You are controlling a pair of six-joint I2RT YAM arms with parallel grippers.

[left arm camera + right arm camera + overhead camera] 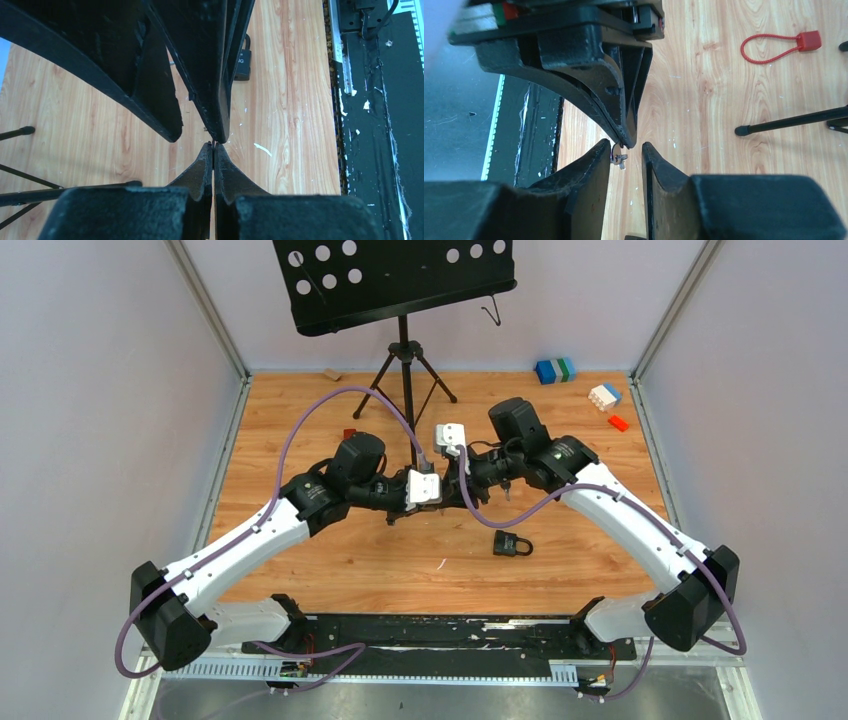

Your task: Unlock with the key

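Note:
A small silver key [619,157] hangs from the pinched tips of my left gripper [214,145], which is shut on it. In the right wrist view the left arm's fingers [616,112] come down from above. My right gripper [625,145] stands open around the key, which lies close to its left finger [594,175] with a gap to the other. Both grippers meet above the middle of the wooden table [320,570]. The black padlock [512,544] lies flat on the wood nearer the front, apart from both grippers, and also shows in the left wrist view, padlock [243,62].
A music stand [404,370] has its tripod legs just behind the grippers. A red cable tie [774,47] lies near it. Toy blocks [555,370] [604,395] sit at the back right. A black rail [440,630] runs along the near edge.

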